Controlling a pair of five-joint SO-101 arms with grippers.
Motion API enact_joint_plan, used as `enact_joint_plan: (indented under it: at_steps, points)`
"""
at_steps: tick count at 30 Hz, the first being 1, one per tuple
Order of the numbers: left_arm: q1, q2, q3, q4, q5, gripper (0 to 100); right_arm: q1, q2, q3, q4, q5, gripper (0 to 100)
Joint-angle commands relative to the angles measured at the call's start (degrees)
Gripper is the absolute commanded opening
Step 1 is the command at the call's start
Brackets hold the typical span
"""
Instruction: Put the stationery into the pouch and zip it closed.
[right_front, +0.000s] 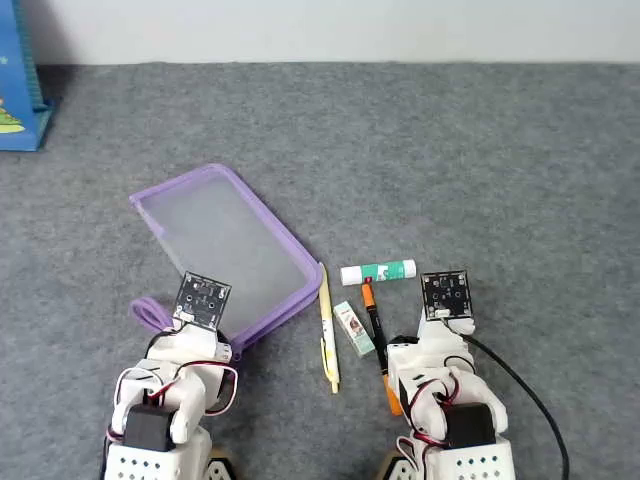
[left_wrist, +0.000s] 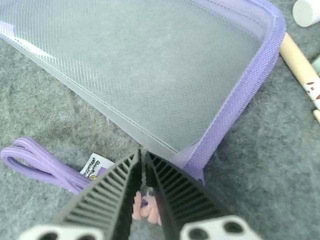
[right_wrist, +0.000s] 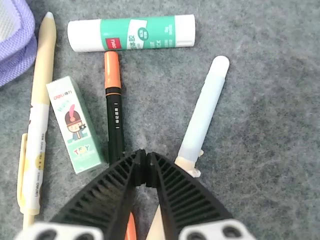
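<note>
A translucent pouch (right_front: 225, 245) with purple zip edging lies flat at left centre; its near corner (left_wrist: 210, 145) sits just past my left gripper (left_wrist: 143, 156), which is shut. A small pink piece (left_wrist: 142, 209) shows under its fingers. To the pouch's right lie a yellow pen (right_front: 327, 325), a green eraser box (right_front: 353, 328), an orange-and-black pen (right_front: 373, 318) and a glue stick (right_front: 378, 271). My right gripper (right_wrist: 145, 161) is shut with nothing in it, beside the orange-and-black pen (right_wrist: 114, 115) and a pale blue pen (right_wrist: 202, 120).
A purple strap loop (left_wrist: 35, 160) and a white label (left_wrist: 95, 166) trail from the pouch's near end. A blue box (right_front: 20, 85) stands at the far left. Grey carpet (right_front: 480, 160) stretches behind and to the right.
</note>
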Motion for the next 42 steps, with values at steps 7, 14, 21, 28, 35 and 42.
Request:
enact_joint_plan:
  at_steps: [7, 14, 21, 28, 35, 42]
  points:
    - [-0.18, -0.53, -0.57, 0.26, -0.62, 1, 0.48, -0.48, 0.97, 0.40, 0.62, 0.9]
    - [-0.18, -0.53, -0.57, 0.26, -0.62, 1, 0.48, -0.48, 0.97, 0.40, 0.62, 0.9]
    - [-0.18, -0.53, -0.57, 0.26, -0.62, 1, 0.48, -0.48, 0.97, 0.40, 0.62, 0.9]
    - [-0.18, -0.53, -0.57, 0.26, -0.62, 1, 0.48, -0.48, 0.97, 0.40, 0.62, 0.9]
    - [4.22, -0.53, -0.57, 0.26, -0.53, 1, 0.48, -0.48, 0.97, 0.40, 0.62, 0.9]
    - [4.04, -0.53, -0.57, 0.18, -0.62, 1, 0.48, -0.48, 0.97, 0.40, 0.62, 0.9]
